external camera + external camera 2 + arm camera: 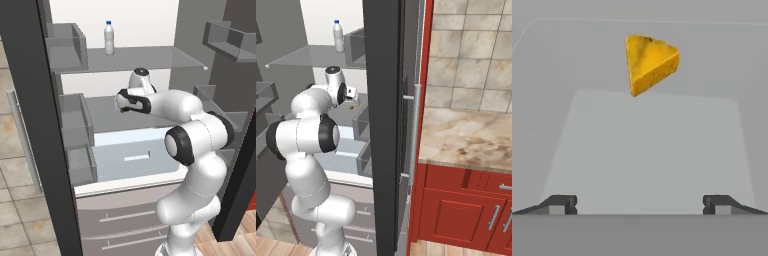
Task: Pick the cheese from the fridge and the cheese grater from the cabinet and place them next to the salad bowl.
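Observation:
The cheese (651, 62), a small yellow-orange wedge, lies on the fridge's grey middle shelf (105, 117), ahead of my gripper (639, 202). Both fingertips (562, 204) stand wide apart with nothing between them, so the gripper is open, and a stretch of bare shelf separates it from the wedge. In the base views my hand (121, 102) reaches into the open fridge (383, 125) just above that shelf, with the cheese (354, 106) a yellow speck under the hand (351, 95). The cheese grater, the cabinet and the salad bowl are out of view.
A clear bottle with a blue cap (109, 37) stands on the upper shelf. A pale blue drawer (135, 157) sits below the middle shelf, and grey door bins (75, 120) flank it. Right of the fridge is a stone counter (466, 137) over red lower cupboards (456, 210).

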